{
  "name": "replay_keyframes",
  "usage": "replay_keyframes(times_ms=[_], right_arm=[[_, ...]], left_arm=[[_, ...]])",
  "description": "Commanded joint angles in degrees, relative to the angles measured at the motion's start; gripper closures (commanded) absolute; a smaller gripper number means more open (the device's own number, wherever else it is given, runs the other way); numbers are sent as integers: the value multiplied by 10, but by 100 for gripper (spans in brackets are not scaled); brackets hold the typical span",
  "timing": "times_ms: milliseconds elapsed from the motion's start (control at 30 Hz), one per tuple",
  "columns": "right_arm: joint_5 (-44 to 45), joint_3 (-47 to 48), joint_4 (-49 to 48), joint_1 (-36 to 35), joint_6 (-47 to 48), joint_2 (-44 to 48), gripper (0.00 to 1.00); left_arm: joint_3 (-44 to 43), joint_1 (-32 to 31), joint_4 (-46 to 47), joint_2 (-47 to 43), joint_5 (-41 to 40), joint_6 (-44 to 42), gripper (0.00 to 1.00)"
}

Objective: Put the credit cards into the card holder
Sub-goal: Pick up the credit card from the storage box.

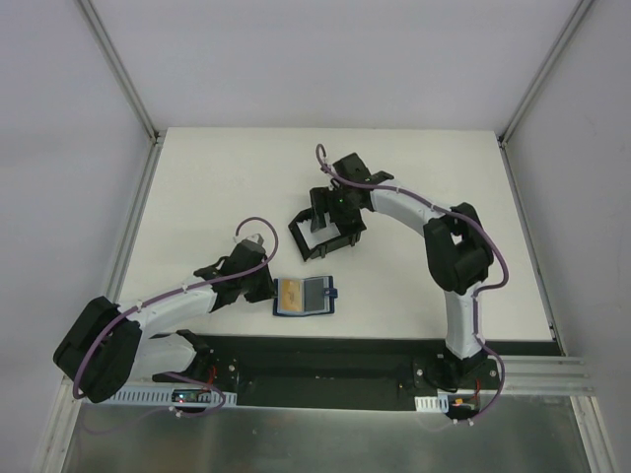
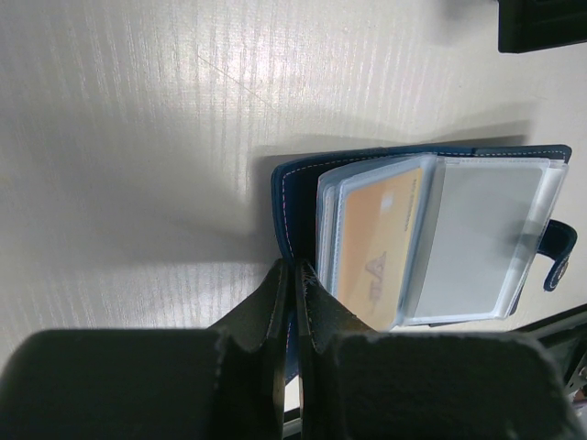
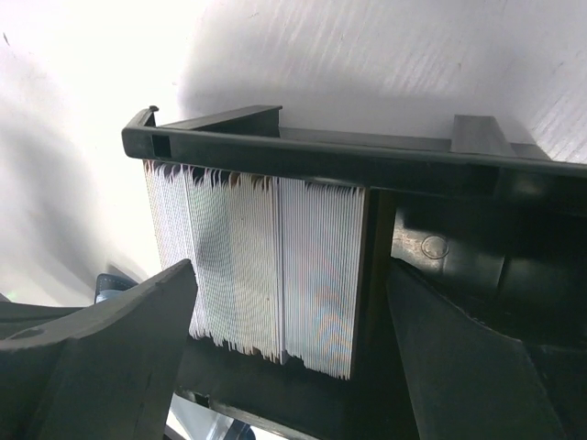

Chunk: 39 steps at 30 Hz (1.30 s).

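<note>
the wallet (image 1: 306,296) lies open on the surface (image 1: 217,177), an orange card (image 2: 376,238) in its sleeve. the left fingers (image 2: 266,312) are pinched tight on its cover edge. the right fingers (image 3: 110,357) stand wide apart, holding nothing, either side of the cards (image 3: 266,266) in a black box (image 3: 321,156).

no legible words, small triangular emblem on tan credit card (image 2: 381,243) in card holder (image 2: 284,202), any lettering seemingly too blurred

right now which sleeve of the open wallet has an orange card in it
The card holder sleeve nearest the left end effector; the one by the snap tab shows only grey.
</note>
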State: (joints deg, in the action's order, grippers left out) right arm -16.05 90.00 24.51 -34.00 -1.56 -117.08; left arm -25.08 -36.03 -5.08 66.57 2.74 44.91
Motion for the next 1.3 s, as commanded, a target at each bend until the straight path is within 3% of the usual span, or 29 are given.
replay_keyframes(times_ms=[0,367,700,1267], right_arm=[[-20,22,31,4,11,-3,14],[-78,-16,-17,25,-14,45,31],[-128,-44,-61,41,-43,56,38],[-117,-54,-66,45,-45,69,56]], left_arm=[[-17,-4,-26,3,2,-17,100],[-23,-4,-26,13,2,-19,100],[-25,-4,-26,16,2,-20,100],[-27,-4,-25,23,2,-21,100]])
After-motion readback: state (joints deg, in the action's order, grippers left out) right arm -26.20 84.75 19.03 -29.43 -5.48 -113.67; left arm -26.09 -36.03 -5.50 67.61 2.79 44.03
